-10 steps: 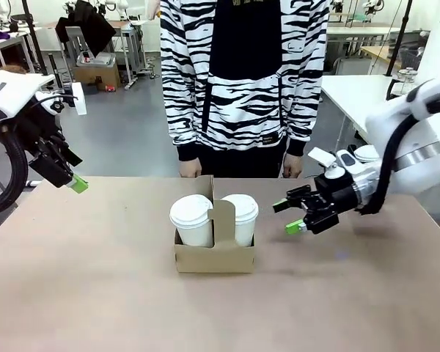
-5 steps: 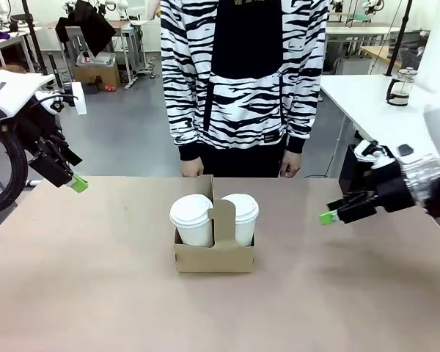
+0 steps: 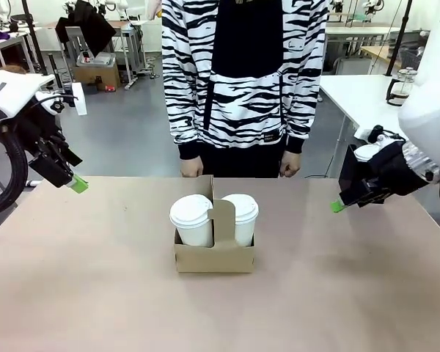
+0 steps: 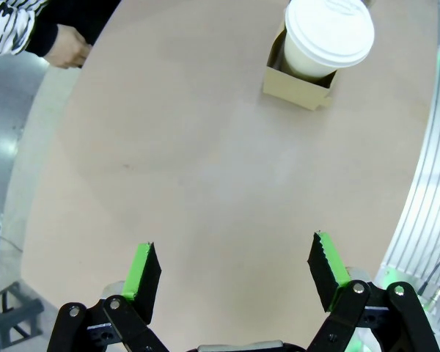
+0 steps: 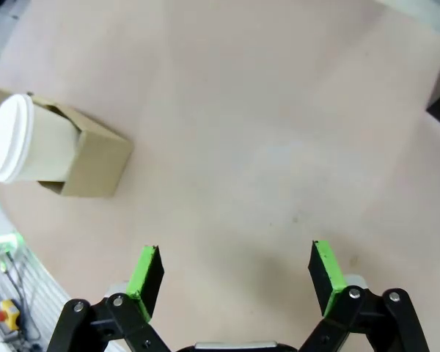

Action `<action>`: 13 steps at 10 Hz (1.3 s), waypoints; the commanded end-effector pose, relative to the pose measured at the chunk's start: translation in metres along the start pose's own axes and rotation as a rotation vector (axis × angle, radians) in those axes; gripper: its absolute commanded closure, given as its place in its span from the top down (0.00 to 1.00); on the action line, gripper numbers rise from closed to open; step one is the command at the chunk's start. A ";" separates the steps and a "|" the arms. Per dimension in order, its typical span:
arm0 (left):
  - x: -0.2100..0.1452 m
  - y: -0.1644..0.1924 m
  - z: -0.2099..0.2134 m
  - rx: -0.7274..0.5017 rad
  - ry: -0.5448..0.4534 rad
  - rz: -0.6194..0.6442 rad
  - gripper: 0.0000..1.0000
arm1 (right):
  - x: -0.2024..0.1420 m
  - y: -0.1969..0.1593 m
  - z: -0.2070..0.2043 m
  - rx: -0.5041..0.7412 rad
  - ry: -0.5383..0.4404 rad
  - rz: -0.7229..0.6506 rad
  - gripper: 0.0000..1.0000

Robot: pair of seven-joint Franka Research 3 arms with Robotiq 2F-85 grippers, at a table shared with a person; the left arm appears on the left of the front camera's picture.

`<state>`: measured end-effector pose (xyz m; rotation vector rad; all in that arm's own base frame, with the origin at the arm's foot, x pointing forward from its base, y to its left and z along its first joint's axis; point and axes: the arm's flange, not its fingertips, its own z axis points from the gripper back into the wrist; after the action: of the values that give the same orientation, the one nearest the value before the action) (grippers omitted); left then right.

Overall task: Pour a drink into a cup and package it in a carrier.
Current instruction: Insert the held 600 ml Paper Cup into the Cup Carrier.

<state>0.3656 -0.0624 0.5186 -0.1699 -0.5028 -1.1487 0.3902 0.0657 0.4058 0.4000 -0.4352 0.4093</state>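
Front view: two lidded cups (image 3: pixel 191 219) sit in the carrier (image 3: pixel 215 253) mid-table, packaged I judge, so my left claw (image 3: pixel 76 183) and right claw (image 3: pixel 339 206) hang wide open, empty, near the side edges.

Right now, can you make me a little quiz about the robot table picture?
1. How many tall white paper cups with lids stand in the small brown cardboard carrier?
2. True or false: the right gripper is holding a cup.
3. Where does the left gripper hover? A) over the carrier B) near the table's left edge, away from the carrier C) inside a cup

Key
1. Two: one in each slot, either side of the upright handle tab.
2. False: its jaws are open with nothing between them, over the bare tan table.
3. B
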 end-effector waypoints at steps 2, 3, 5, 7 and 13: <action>0.001 0.000 0.001 -0.008 -0.007 0.016 1.00 | 0.001 -0.004 0.003 0.038 -0.054 0.042 1.00; 0.001 0.000 0.001 -0.008 -0.007 0.016 1.00 | 0.001 -0.004 0.003 0.038 -0.054 0.042 1.00; 0.001 0.000 0.001 -0.008 -0.007 0.016 1.00 | 0.001 -0.004 0.003 0.038 -0.054 0.042 1.00; 0.001 0.000 0.001 -0.008 -0.007 0.016 1.00 | 0.001 -0.004 0.003 0.038 -0.054 0.042 1.00; 0.001 0.000 0.001 -0.008 -0.007 0.016 1.00 | 0.001 -0.004 0.003 0.038 -0.054 0.042 1.00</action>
<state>0.3656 -0.0623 0.5186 -0.1699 -0.5029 -1.1486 0.3908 0.0623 0.4068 0.4166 -0.4652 0.4345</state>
